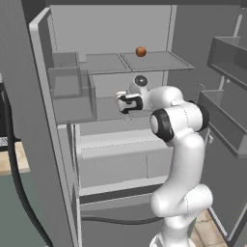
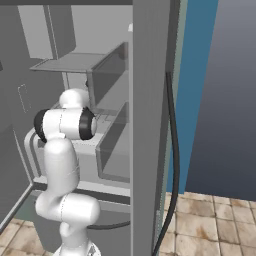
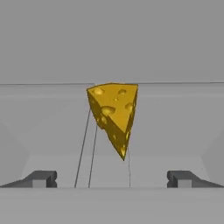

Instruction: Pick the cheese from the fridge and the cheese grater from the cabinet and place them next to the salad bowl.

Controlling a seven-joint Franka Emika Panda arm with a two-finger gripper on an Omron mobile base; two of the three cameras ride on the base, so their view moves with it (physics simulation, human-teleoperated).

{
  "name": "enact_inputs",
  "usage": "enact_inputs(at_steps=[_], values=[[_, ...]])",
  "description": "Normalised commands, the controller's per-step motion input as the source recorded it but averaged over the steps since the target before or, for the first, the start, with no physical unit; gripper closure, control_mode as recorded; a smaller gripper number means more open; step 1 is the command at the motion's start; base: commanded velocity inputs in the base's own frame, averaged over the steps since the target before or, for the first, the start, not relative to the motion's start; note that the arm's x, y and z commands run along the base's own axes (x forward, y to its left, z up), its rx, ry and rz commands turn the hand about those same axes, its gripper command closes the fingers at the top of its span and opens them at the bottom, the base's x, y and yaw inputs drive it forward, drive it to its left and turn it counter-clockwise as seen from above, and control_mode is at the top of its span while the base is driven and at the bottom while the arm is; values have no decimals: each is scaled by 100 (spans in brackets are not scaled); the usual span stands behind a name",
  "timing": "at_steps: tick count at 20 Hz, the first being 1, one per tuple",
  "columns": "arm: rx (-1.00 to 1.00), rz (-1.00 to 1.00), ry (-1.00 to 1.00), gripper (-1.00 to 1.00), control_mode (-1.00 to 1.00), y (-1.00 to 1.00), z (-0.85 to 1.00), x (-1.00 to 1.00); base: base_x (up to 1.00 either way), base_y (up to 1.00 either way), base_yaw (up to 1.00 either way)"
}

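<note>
Reaching into the fridge (image 1: 62, 159) with the tool (image 1: 121, 103) released, jaws spread wide and nothing between them. In the hand view the cheese (image 3: 114, 116) sits dead ahead, centred between the two fingertips (image 3: 40, 178) and beyond them, no contact yet. The wedge stands on a clear glass shelf (image 3: 52, 127) inside the fridge, broad face up, thin edge pointing down toward the camera; that pose looks like why the approach is level and straight in, so the jaws can straddle the wedge's flat sides rather than the rind. From the left base view the arm is bent at the elbow with the hand aimed inward at mid-shelf height, below the upper fridge shelf (image 1: 154, 61) where a small round red-orange fruit (image 1: 141, 51) sits; that fruit isn't the target, and the hand is well clear under it. The fridge door (image 1: 226, 120) with its bins hangs open to the side of the cabinet body, leaving the arm room. My read: pre-grasp stage of the first pickup. Next move calls for a short advance until the wedge is between the pads, then close. Risk: the taper may squirt the cheese out if the jaws bite near the thin edge. Grater and salad bowl steps not yet started.
</note>
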Motion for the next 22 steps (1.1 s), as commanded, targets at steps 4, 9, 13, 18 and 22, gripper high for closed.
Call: enact_inputs(at_steps=[4,9,13,18,22], values=[[0,0,0,-100,-100,0,-13,41,0,0,0],[0,0,3,-100,-100,0,-6,43,0,0,0],[0,0,4,-100,-100,-4,-6,41,0,0,0],[0,0,3,-100,-100,-8,-10,32,0,0,0],[0,0,1,-100,-100,-8,-17,22,0,0,0]])
